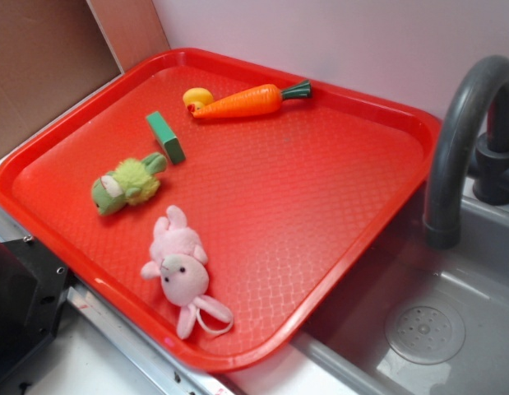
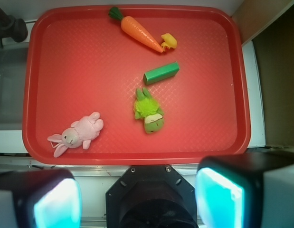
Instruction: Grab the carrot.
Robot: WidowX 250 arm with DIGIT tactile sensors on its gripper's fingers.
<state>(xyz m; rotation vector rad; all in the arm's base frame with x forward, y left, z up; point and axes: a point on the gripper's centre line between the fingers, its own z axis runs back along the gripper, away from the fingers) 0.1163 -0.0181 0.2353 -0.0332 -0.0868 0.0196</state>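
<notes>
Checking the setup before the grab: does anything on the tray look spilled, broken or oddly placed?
Nothing stands out. The carrot lies flat near the tray's far rim, its tip touching the yellow duck. The green block and both plush toys look intact, with no spills.

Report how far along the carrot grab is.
Done: nothing yet; the carrot lies untouched at the far edge of the red tray, its tip by the yellow duck. In hand: nothing; the gripper is open, above the tray's near edge. Left: reach, descend, close, lift.

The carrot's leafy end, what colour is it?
Dark green stem, clearest in the exterior view.
</notes>
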